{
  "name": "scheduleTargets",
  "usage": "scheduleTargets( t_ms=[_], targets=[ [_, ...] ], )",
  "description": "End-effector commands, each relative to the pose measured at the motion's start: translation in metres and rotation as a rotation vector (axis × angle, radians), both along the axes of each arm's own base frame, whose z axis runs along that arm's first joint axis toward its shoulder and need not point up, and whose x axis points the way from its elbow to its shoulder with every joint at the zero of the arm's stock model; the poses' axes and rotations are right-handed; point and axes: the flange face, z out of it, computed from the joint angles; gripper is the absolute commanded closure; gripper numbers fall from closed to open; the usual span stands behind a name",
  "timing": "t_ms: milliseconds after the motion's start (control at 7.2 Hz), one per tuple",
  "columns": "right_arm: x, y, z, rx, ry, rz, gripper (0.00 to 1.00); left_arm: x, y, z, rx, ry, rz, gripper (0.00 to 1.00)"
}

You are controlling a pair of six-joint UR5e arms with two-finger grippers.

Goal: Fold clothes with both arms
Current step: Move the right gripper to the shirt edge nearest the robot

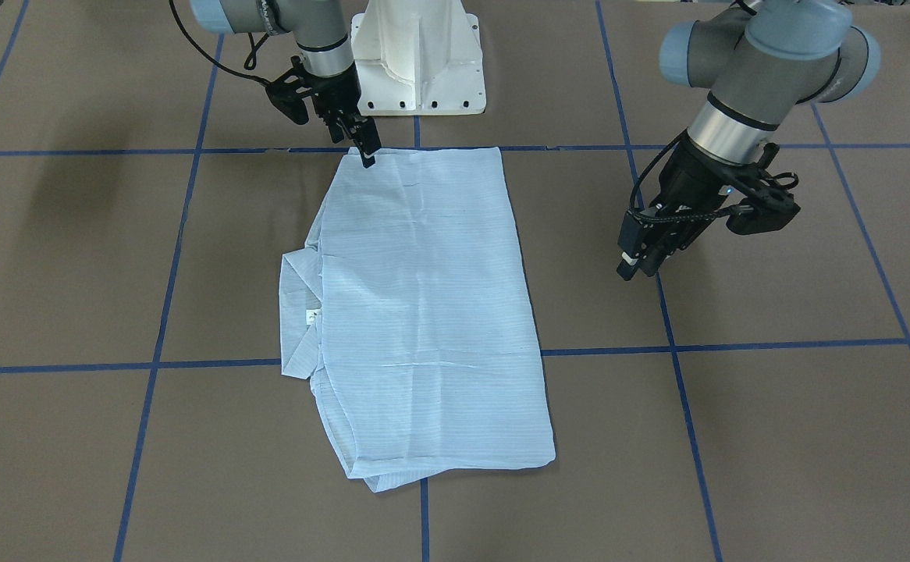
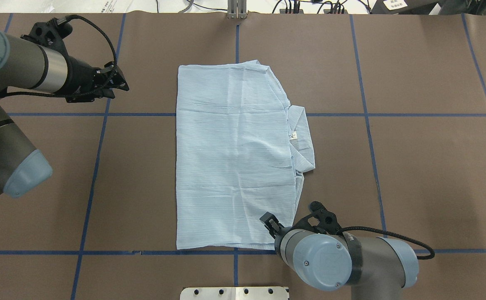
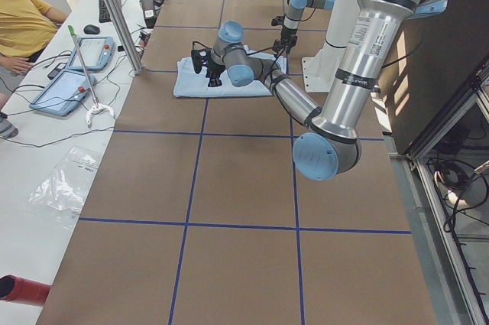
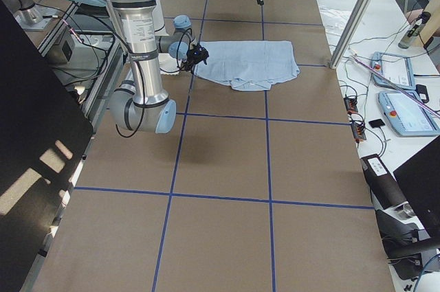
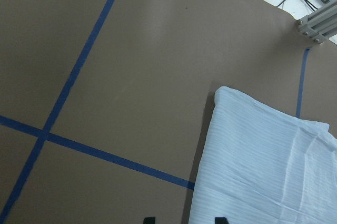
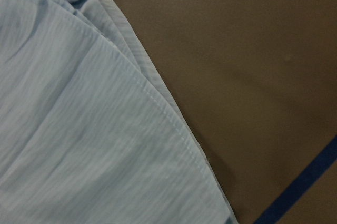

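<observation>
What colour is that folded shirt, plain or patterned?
The shirt is pale blue, finely striped; clearest in the right wrist-mounted view.

One pale blue shirt [image 1: 424,312], one white pedestal [image 1: 417,55], two arms [image 2: 22,66] [image 2: 351,258], two claws: left claw [image 1: 633,264], right claw [image 1: 367,156].

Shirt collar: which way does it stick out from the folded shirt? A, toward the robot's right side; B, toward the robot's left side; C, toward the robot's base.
A: in the overhead view the collar pokes out on the side of the right gripper.
</observation>
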Motion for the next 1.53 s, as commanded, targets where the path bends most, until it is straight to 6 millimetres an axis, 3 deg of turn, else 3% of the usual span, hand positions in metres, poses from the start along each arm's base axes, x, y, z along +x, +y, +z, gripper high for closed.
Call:
scheduleTargets(
  t_ms=[0, 556, 695, 834, 1251, 1389],
  targets=[
    [-0.003, 0.002, 0.004, -0.003, 0.007, -0.002, 0.04, 0.000, 0.000, 0.000, 0.001, 0.001, 0.000, 0.52],
    [-0.010, 0.004, 0.012, -0.016, 0.021, 0.003, 0.07, 0.000, 0.000, 0.000, 0.000, 0.000, -0.002, 0.52],
    [-0.010, 0.004, 0.012, -0.016, 0.021, 0.003, 0.16, 0.000, 0.000, 0.000, 0.000, 0.000, -0.002, 0.52],
    [-0.010, 0.004, 0.014, -0.018, 0.026, 0.004, 0.34, 0.000, 0.000, 0.000, 0.000, 0.000, -0.002, 0.52],
    [-0.010, 0.004, 0.015, -0.030, 0.027, 0.014, 0.46, -0.001, 0.000, 0.000, 0.001, 0.001, -0.003, 0.52],
    [-0.012, 0.008, 0.012, -0.038, 0.021, 0.016, 0.64, -0.003, 0.001, -0.004, 0.006, 0.005, -0.005, 0.53]
  ],
)
